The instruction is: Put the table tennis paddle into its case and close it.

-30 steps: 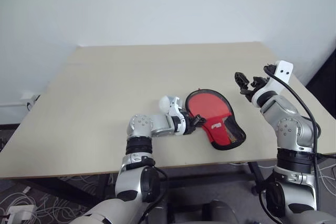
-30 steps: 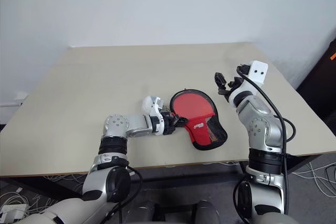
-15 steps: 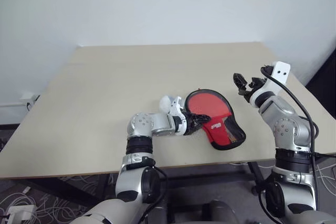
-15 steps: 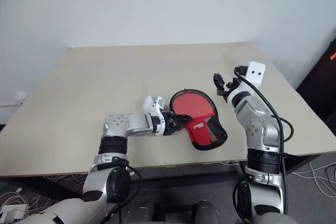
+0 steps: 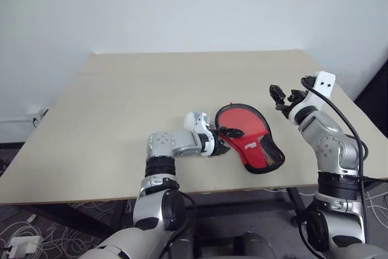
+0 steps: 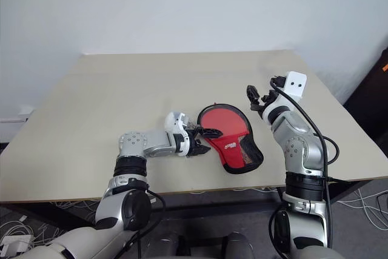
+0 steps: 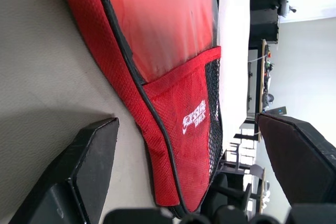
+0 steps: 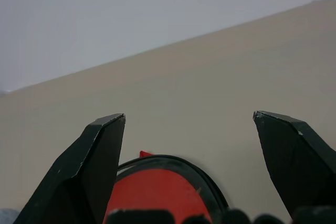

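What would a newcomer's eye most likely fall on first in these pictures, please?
Most striking is the red case with black piping, lying flat near the front edge of the pale table, the one bright thing there. The left claw sits open right at its left edge, gripping nothing. To the case's right, the right claw hangs open above the table, apart from it.

Surface (image 5: 133, 101): beige top, rectangular, pale wall (image 5: 182, 4) behind. Floor at near left w/ white cables (image 5: 24, 235) and a white plug block (image 5: 13, 248). More cables (image 6: 370, 201) on floor at right. White socket (image 5: 37, 113) on wall, left.
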Tool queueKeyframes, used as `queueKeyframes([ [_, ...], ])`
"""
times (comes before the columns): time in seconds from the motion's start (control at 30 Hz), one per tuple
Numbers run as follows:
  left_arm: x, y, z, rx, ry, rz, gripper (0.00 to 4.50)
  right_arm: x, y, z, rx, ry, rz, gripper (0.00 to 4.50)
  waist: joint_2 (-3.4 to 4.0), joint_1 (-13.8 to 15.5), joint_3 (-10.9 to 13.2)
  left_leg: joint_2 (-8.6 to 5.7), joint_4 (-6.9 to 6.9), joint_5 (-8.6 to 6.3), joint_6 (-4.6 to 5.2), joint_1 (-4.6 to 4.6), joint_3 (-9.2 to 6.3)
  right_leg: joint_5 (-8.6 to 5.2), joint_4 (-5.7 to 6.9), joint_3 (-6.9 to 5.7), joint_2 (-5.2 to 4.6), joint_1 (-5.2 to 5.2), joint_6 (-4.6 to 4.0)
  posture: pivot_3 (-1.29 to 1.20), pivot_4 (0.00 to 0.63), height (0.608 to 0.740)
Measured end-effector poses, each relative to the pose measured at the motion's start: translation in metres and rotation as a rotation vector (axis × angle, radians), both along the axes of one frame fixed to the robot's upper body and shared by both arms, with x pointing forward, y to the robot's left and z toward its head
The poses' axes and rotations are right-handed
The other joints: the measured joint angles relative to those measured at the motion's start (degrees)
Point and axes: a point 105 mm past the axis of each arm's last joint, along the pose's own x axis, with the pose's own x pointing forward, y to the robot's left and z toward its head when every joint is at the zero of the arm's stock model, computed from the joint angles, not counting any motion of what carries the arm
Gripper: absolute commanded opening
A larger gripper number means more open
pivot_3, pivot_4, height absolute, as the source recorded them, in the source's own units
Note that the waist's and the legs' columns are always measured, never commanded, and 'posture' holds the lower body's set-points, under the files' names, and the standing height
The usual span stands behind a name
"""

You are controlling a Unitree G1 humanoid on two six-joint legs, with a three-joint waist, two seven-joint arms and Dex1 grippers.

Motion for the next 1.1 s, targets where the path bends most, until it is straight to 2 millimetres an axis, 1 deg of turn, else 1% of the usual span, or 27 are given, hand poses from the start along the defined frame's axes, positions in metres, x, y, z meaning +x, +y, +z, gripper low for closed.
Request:
queueKeyframes([
  [0.1, 0.002, -0.005, -0.001, 0.002, 0.002, 0.0, 4.48, 0.0, -0.001, 0.0, -0.006, 0.001, -0.004, 4.24, 0.0, 0.2, 0.0, -0.05, 0.0, -0.01, 0.01, 0.17, -0.06, -0.02, -0.03, -0.03, -0.06, 0.2, 0.01, 0.0, 0.0, 0.724],
  [0.3, -0.001, -0.017, 0.001, -0.006, -0.027, -0.046, 4.48, 0.0, 0.001, -0.001, -0.003, 0.002, -0.002, 4.24, 0.01, 1.1, 0.0, -0.11, 0.0, -0.02, 0.02, 0.14, -0.13, -0.02, -0.02, -0.02, -0.12, 0.17, 0.01, 0.0, 0.0, 0.724],
  [0.37, -0.003, -0.02, 0.001, -0.018, -0.026, -0.064, 4.48, 0.0, 0.001, -0.001, -0.002, 0.002, -0.002, 4.24, 0.01, 1.2, 0.0, -0.12, 0.0, -0.02, 0.03, 0.08, -0.14, -0.02, -0.03, -0.01, -0.13, 0.12, 0.02, 0.0, 0.0, 0.724],
  [0.5, -0.015, -0.03, 0.002, -0.03, -0.024, -0.161, 4.48, 0.0, 0.001, -0.001, -0.004, 0.003, 0.0, 4.24, 0.01, 1.0, 0.0, -0.1, 0.0, -0.02, 0.03, -0.07, -0.1, -0.02, -0.01, -0.01, -0.1, -0.06, 0.03, 0.0, 0.0, 0.724],
  [0.57, -0.016, -0.03, 0.002, -0.03, -0.023, -0.164, 4.48, -0.001, -0.002, -0.002, -0.013, 0.011, 0.001, 4.24, 0.01, 0.9, 0.0, -0.08, 0.0, -0.02, 0.02, -0.07, -0.09, -0.02, 0.0, 0.0, -0.08, -0.08, 0.02, 0.0, 0.0, 0.724],
  [0.63, -0.016, -0.031, 0.001, -0.034, -0.022, -0.164, 4.48, -0.002, -0.006, -0.006, -0.015, 0.053, 0.026, 4.24, 0.01, 1.0, 0.0, -0.08, 0.0, -0.02, 0.03, -0.07, -0.1, -0.02, 0.0, 0.0, -0.08, -0.07, 0.02, 0.0, 0.0, 0.724],
  [0.8, -0.015, -0.03, 0.0, -0.041, -0.006, -0.15, 4.48, -0.006, -0.024, -0.028, -0.054, 0.208, 0.047, 4.24, 0.01, 0.9, 0.0, -0.07, 0.0, -0.02, 0.04, -0.06, -0.17, -0.02, -0.01, 0.0, -0.09, -0.07, 0.01, 0.0, 0.0, 0.724],
  [0.97, -0.014, -0.03, -0.002, -0.047, 0.005, -0.142, 4.48, -0.007, -0.018, -0.034, -0.06, 0.242, 0.066, 4.24, 0.01, 1.0, 0.0, -0.1, 0.02, -0.02, 0.05, -0.07, -0.21, -0.02, -0.01, 0.0, -0.1, -0.06, 0.01, 0.0, 0.0, 0.724],
  [1.0, -0.014, -0.03, -0.002, -0.047, 0.004, -0.14, 4.1, -0.007, -0.017, -0.035, -0.059, 0.245, 0.066, 4.24, 0.01, 1.0, 0.0, -0.1, 0.02, -0.02, 0.06, -0.08, -0.21, -0.02, -0.01, 0.0, -0.1, -0.05, 0.01, 0.0, 0.0, 0.724],
  [1.03, -0.013, -0.03, -0.003, -0.044, 0.006, -0.137, 3.87, -0.007, -0.017, -0.035, -0.059, 0.247, 0.066, 4.24, 0.01, 1.0, 0.0, -0.1, 0.02, -0.02, 0.05, -0.08, -0.21, -0.02, -0.01, 0.0, -0.1, -0.06, 0.01, 0.0, 0.0, 0.724],
  [1.1, -0.014, -0.03, -0.005, -0.034, 0.012, -0.136, 3.23, -0.007, -0.018, -0.036, -0.063, 0.25, 0.058, 4.24, 0.01, 1.0, 0.0, -0.1, 0.02, -0.02, 0.06, -0.08, -0.21, -0.02, -0.01, -0.01, -0.1, -0.06, 0.01, 0.0, 0.0, 0.724],
])
